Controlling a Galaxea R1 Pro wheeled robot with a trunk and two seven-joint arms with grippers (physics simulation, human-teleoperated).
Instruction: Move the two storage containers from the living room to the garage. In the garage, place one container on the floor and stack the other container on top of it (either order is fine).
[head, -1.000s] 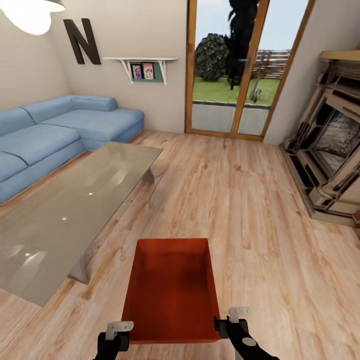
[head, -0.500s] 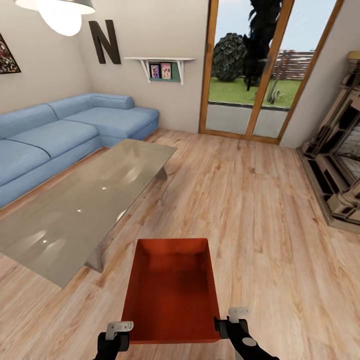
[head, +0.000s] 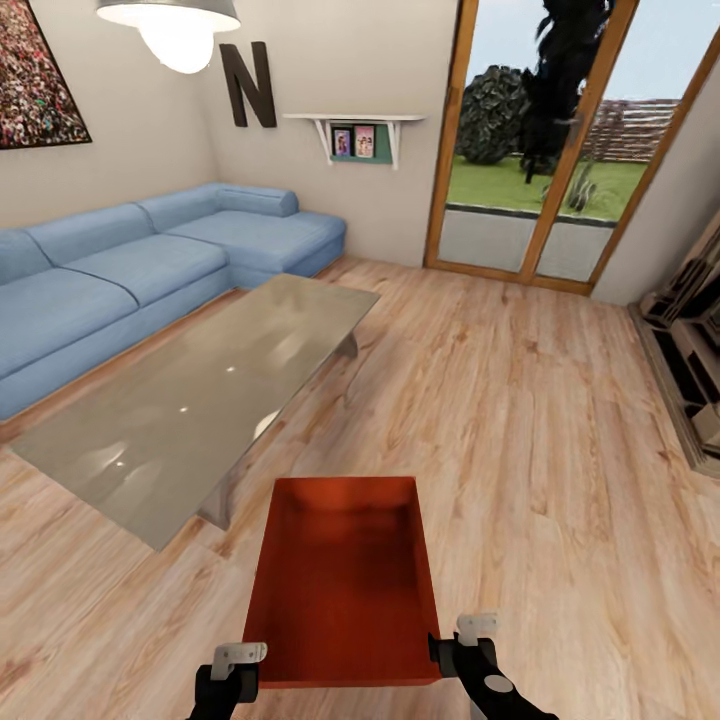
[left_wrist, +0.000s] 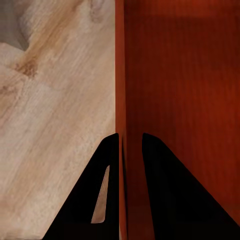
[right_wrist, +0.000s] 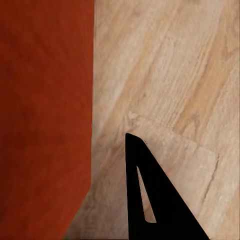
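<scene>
One orange-red open-top storage container (head: 345, 580) hangs level above the light wood-plank floor (head: 530, 430) of the living room, straight in front of me. My left gripper (head: 240, 668) is at its near left corner. In the left wrist view, that gripper (left_wrist: 130, 136) has its two dark fingers shut on either side of the container's thin wall (left_wrist: 121, 75). My right gripper (head: 452, 648) is at the near right corner. In the right wrist view, one finger (right_wrist: 145, 190) lies outside the container (right_wrist: 45, 125), and the container hides the other.
A glass-topped table (head: 210, 390) stands ahead on the left, with a blue sofa (head: 130, 280) behind it. A wood-framed glass door (head: 530, 190) is in the far wall. The fireplace (head: 695, 370) is at the right edge. A pendant lamp (head: 175, 25) hangs at the upper left.
The whole picture has shifted right, so the camera has turned left: a wall picture has come in and most of the fireplace has gone out. Container and grippers hold their places in the view.
</scene>
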